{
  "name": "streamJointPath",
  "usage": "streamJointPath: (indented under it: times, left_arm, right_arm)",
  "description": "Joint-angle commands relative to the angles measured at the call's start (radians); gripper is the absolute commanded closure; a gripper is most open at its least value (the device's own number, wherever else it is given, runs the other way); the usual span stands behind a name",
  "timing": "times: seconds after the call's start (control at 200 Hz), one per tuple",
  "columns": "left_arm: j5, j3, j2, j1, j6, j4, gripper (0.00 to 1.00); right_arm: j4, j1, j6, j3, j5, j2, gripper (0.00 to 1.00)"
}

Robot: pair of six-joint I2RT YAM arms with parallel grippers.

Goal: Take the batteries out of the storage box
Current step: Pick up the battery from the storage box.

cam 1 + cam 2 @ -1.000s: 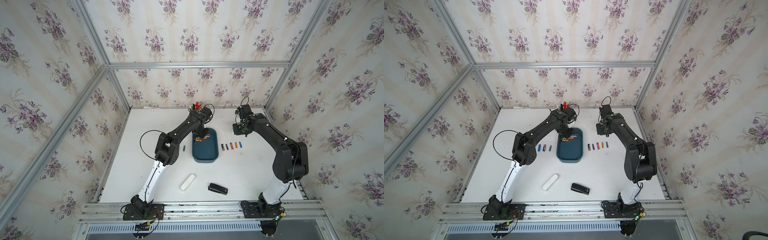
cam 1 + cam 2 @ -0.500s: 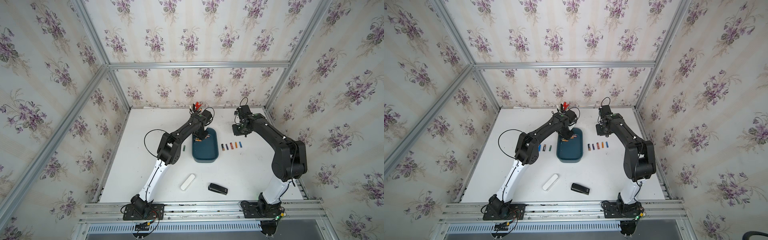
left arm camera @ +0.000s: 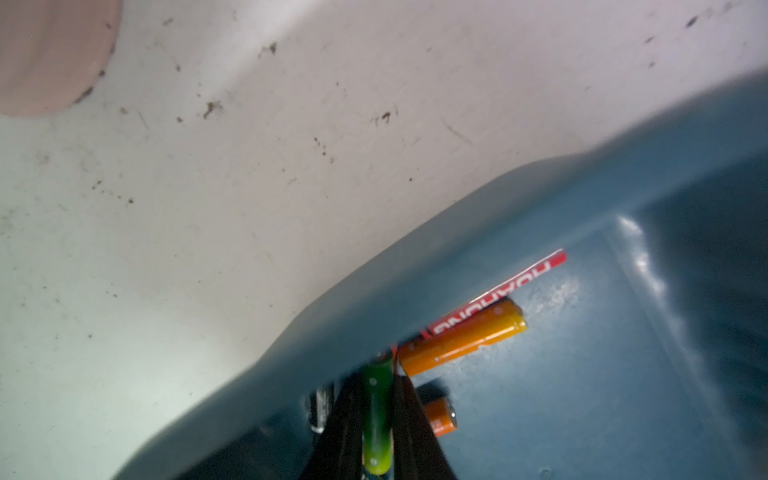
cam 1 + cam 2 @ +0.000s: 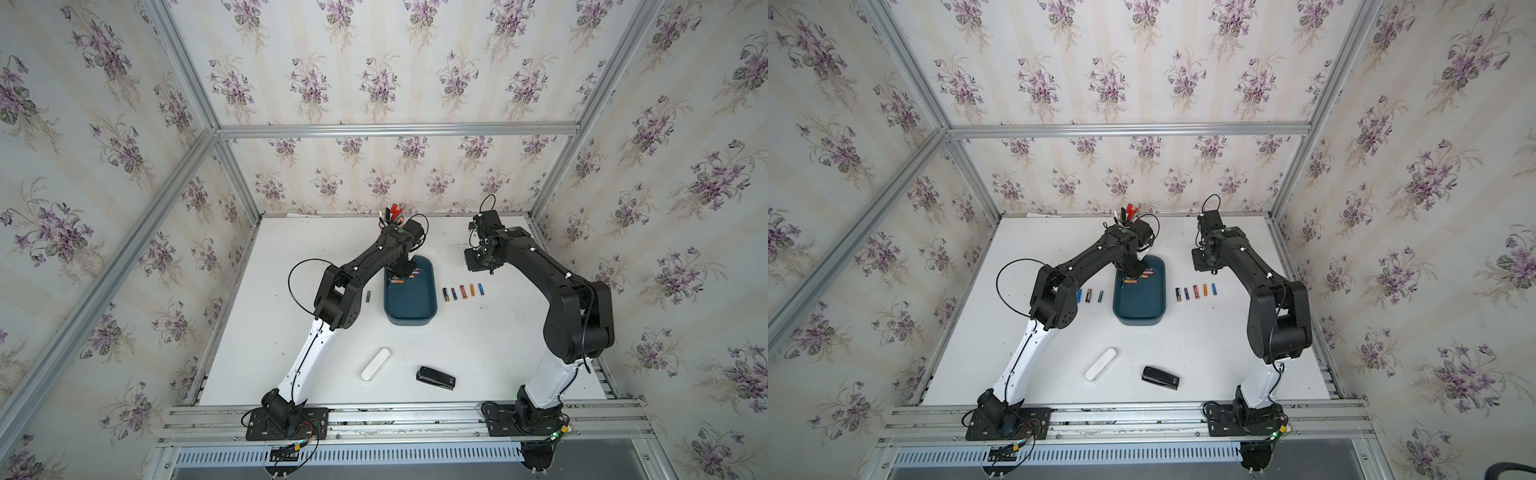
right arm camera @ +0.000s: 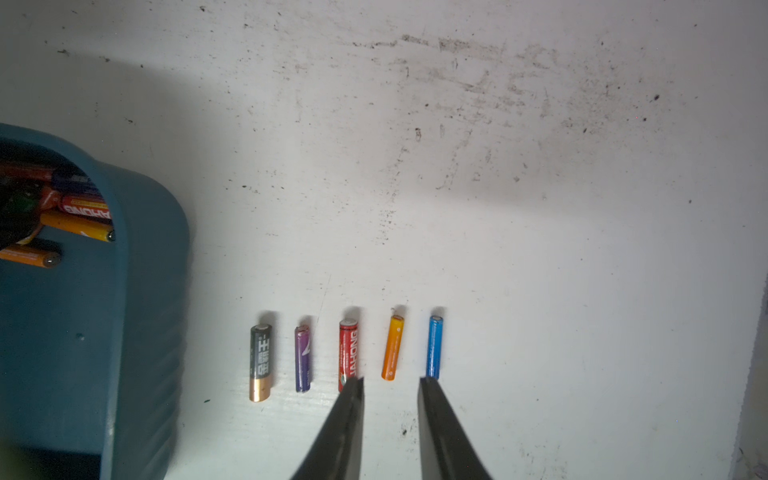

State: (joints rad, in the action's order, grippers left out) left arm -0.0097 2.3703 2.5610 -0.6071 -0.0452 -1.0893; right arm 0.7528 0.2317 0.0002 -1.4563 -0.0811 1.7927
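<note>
The dark teal storage box [image 4: 409,307] [image 4: 1140,305] lies mid-table. My left gripper [image 4: 401,272] [image 3: 376,386] reaches into its far end and is shut on a green battery [image 3: 377,432]. Beside it in the box lie an orange battery [image 3: 461,337], a red one [image 3: 498,291] and another orange one [image 3: 440,419]. Right of the box a row of batteries rests on the table: black [image 5: 261,362], purple [image 5: 302,359], red [image 5: 347,355], orange [image 5: 393,347], blue [image 5: 434,347]. My right gripper [image 4: 482,266] [image 5: 391,380] hangs open above that row, holding nothing.
Left of the box lie a blue battery [image 4: 1079,295], a black one [image 4: 1088,295] and a green one [image 4: 1100,296]. A pink pen cup [image 3: 54,54] stands behind the left arm. A white oblong case [image 4: 375,364] and a black stapler-like object [image 4: 435,377] lie near the front.
My left gripper has closed on the green battery inside the box. The right arm has not moved.
</note>
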Motion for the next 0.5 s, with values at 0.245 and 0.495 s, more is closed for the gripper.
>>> streamJointPath:
  times: [0.245, 0.495]
  left_arm:
    - [0.054, -0.003, -0.055, 0.001, -0.046, -0.021, 0.86]
    - [0.07, -0.057, -0.129, 0.003, -0.091, -0.03, 0.87]
  right_arm:
    - [-0.003, 0.001, 0.006, -0.005, 0.005, -0.006, 0.72]
    - [-0.004, 0.009, 0.018, 0.007, 0.018, -0.012, 0.72]
